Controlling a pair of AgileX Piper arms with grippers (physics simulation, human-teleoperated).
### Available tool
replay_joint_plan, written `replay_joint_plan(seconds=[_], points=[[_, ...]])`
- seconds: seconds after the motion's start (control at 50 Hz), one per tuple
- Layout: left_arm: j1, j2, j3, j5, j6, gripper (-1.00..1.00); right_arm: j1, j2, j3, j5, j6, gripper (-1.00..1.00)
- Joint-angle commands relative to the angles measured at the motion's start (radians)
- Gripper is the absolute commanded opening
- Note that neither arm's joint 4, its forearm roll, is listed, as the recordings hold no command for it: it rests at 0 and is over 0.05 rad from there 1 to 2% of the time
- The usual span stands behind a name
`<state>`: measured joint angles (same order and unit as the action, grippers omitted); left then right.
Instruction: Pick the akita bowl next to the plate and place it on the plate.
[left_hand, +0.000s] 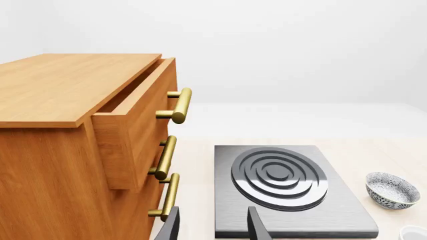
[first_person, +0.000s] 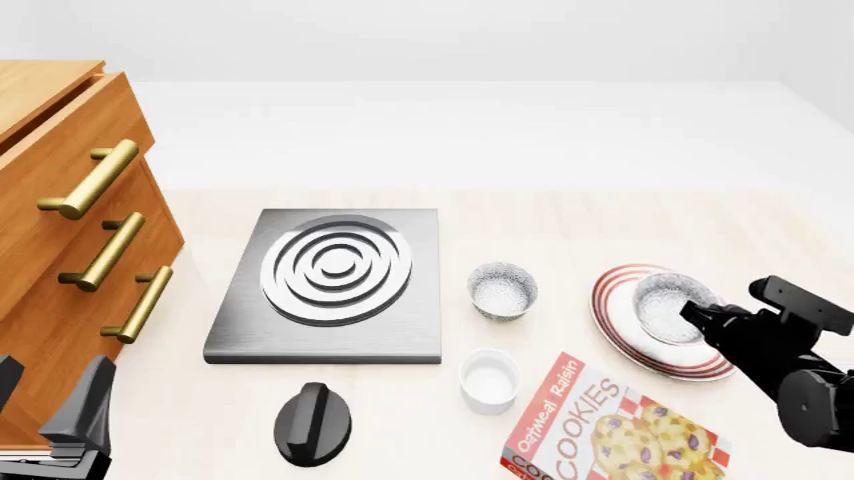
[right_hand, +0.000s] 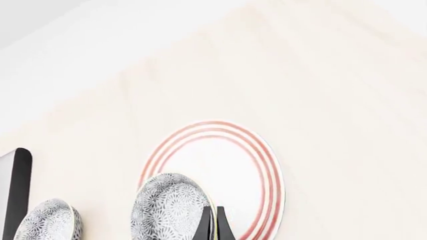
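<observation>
The right gripper (first_person: 697, 316) holds the akita bowl (first_person: 669, 307) by its rim, over the plate (first_person: 627, 340) on the right side of the counter (first_person: 561, 215). In the right wrist view the two dark fingers (right_hand: 202, 225) stand pressed close together with the bowl's edge pinched between them, and the grey-speckled outside of the bowl sits against them in front of the plate's red rings. From the front the bowl appears inside the plate's ringed rim, its white inside facing up; whether its base touches the plate or is just above it cannot be told.

The left gripper (first_person: 47, 405) is at the near left corner of the counter, well apart from the bowl and plate, beside the wooden drawer cabinet (first_person: 54, 250). Its fingers are parted with nothing between them.

The second speckled bowl (first_person: 503, 290) stands on the counter just left of the plate, between it and the stove burner (first_person: 334, 282). A plain white cup (first_person: 490, 380) lies nearer, below that bowl, and a cookie box (first_person: 607, 430) lies flat beside the cup, its far corner near the plate's front edge. A black knob (first_person: 312, 424) rests in front of the burner. The cabinet's top drawer (left_hand: 137, 125) is pulled partly open, brass handles facing the burner. Nothing stands between the held bowl and the plate.
</observation>
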<state>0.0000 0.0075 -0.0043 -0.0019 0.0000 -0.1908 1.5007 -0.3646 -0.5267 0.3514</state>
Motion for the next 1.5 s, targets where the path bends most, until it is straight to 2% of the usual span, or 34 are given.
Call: replay_joint_plan(seconds=[0.02, 0.72, 1.36, 1.38, 1.5], points=[[0.000, 0.000, 0.000, 0.000, 0.000, 1.00, -0.003, 0.034, -0.018, -0.014, 0.002, -1.00], [0.000, 0.000, 0.000, 0.000, 0.000, 1.00, -0.039, 0.178, -0.066, -0.070, -0.008, -1.00], [0.000, 0.000, 0.000, 0.000, 0.000, 1.00, -0.045, 0.220, -0.082, -0.074, -0.010, -1.00], [0.000, 0.000, 0.000, 0.000, 0.000, 1.00, -0.045, 0.220, -0.082, -0.074, -0.011, 1.00], [0.000, 0.000, 0.000, 0.000, 0.000, 1.00, -0.045, 0.219, -0.081, -0.071, -0.009, 1.00]])
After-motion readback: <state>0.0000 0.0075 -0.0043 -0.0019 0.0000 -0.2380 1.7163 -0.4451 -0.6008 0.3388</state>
